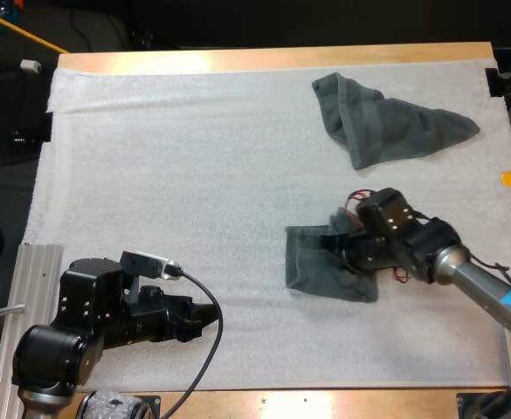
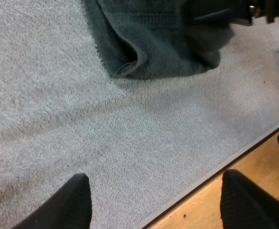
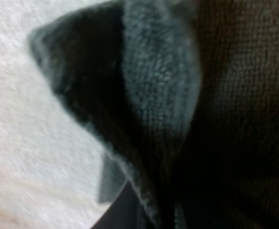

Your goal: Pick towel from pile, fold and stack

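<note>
A dark grey-green towel [image 1: 310,269] lies partly folded on the white mat [image 1: 194,175], right of centre. My right gripper [image 1: 342,248] sits low on its right side, shut on a raised fold of the towel [image 3: 163,95], which bunches close around the fingers. A second, crumpled towel [image 1: 386,127] rests at the far right of the mat. My left gripper [image 1: 210,316] hovers over bare mat near the front edge, its fingers [image 2: 75,200] open with nothing between them. From the left wrist, the folded towel's near corner [image 2: 149,43] lies ahead.
The mat's front edge and the wooden table strip [image 2: 225,205] run right beside my left gripper. A metal rail [image 1: 37,262] borders the mat at the front left. Open mat stretches across the left and centre.
</note>
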